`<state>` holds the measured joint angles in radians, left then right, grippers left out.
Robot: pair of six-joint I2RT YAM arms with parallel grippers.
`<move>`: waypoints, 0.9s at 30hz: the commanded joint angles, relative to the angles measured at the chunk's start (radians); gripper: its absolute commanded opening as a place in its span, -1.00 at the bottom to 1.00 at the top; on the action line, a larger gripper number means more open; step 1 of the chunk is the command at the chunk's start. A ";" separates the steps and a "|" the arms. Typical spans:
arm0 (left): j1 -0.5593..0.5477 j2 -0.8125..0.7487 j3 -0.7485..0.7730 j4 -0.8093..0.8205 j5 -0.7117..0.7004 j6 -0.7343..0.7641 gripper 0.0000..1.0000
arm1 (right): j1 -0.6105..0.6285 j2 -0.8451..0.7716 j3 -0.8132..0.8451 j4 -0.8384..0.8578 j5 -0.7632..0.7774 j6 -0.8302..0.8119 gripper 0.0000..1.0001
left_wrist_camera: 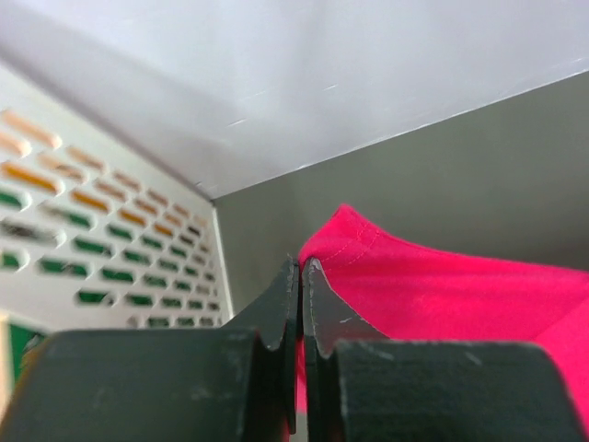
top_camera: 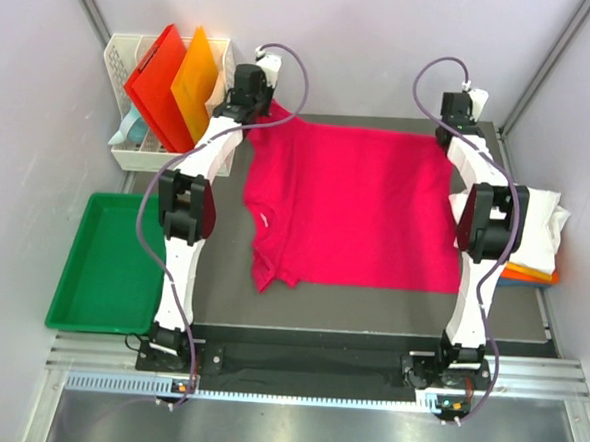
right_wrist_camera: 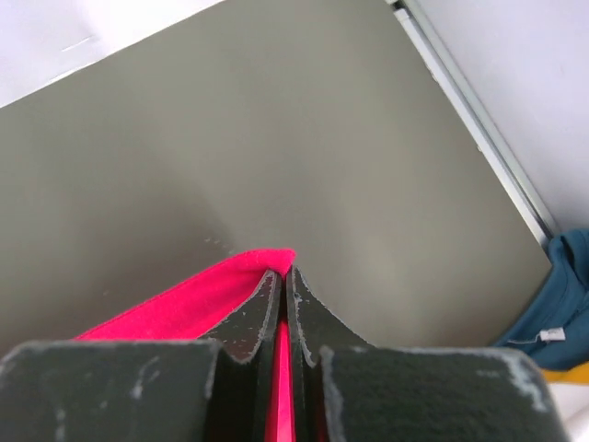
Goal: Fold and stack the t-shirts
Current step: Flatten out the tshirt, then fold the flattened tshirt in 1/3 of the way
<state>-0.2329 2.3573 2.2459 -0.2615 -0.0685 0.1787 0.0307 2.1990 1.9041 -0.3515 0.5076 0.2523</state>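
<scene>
Along the far edge of the table (top_camera: 370, 306), both grippers pinch the pink shirt (top_camera: 356, 205) by its far corners. The left gripper (left_wrist_camera: 300, 269) is closed on the corner nearest the basket (top_camera: 119, 150). The right gripper (right_wrist_camera: 283, 273) is closed on the opposite corner, with a strip of pink showing between its fingers. In the left wrist view the cloth sits partly behind the fingers, so that hold looks like a thin pinch, though how much is caught is unclear.

Gripping both corners at once puts the far edge under even tension. I judge this to be the setup for drawing that edge toward the near side in a fold. The shirt's far edge is held up off the table, and its near part lies over the table's middle, with its collar and a bunched sleeve toward the left.

A red folder (top_camera: 158, 82) and an orange folder (top_camera: 196, 80) stand in the basket, just beside the left gripper, so there is little room on that side. A green tray (top_camera: 107, 270) lies well to the left. The folded shirts (top_camera: 540, 231) are stacked at the right edge, close to the right arm (top_camera: 485, 223), which crosses the shirt's right border.
</scene>
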 commanded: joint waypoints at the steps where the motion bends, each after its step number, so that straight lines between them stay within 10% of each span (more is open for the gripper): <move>1: -0.011 0.023 0.095 0.079 -0.043 0.027 -1.00 | -0.056 0.005 0.072 0.025 -0.027 0.030 -1.00; 11: -0.026 -0.044 0.020 0.067 -0.079 -0.002 -1.00 | -0.046 -0.018 0.075 0.002 -0.058 0.051 -1.00; 27: -0.026 -0.242 -0.262 -0.007 -0.053 -0.061 -1.00 | 0.057 -0.269 -0.381 0.118 -0.011 0.113 -1.00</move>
<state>-0.2668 2.2238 2.0186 -0.2676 -0.1211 0.1478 0.0772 2.0277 1.5551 -0.2924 0.4614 0.3367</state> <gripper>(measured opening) 0.018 0.008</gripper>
